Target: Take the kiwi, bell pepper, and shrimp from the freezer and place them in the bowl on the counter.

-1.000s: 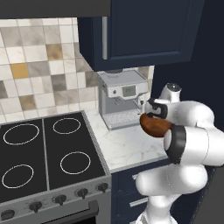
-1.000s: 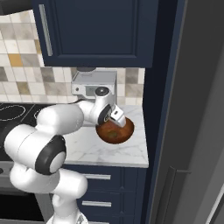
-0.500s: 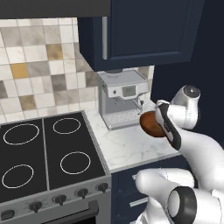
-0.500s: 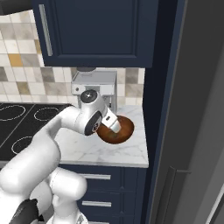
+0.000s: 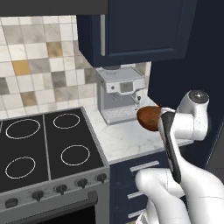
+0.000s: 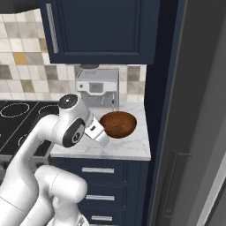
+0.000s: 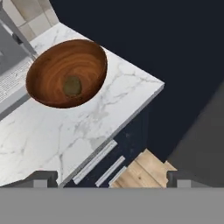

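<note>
kiwi (image 7: 72,86): lying in bowl (image 7: 52,65) bottom, delivered.
bowl: on counter (image 7: 100,118), beside coffee machine (image 6: 97,86).
gripper (image 7: 111,177): fingers spread wide, empty, clear of the bowl, free for pepper and shrimp.

the white marbled counter (image 6: 128,148) runs from the black stovetop (image 5: 39,148) to its far corner over navy drawers (image 6: 101,190) with silver handles. the wooden bowl (image 7: 65,72) sits on it near that corner, just in front of and beside the grey coffee machine (image 5: 119,94), which stands at the back against the tiled wall. the kiwi (image 7: 72,86) lies inside the bowl, on its bottom.
</note>
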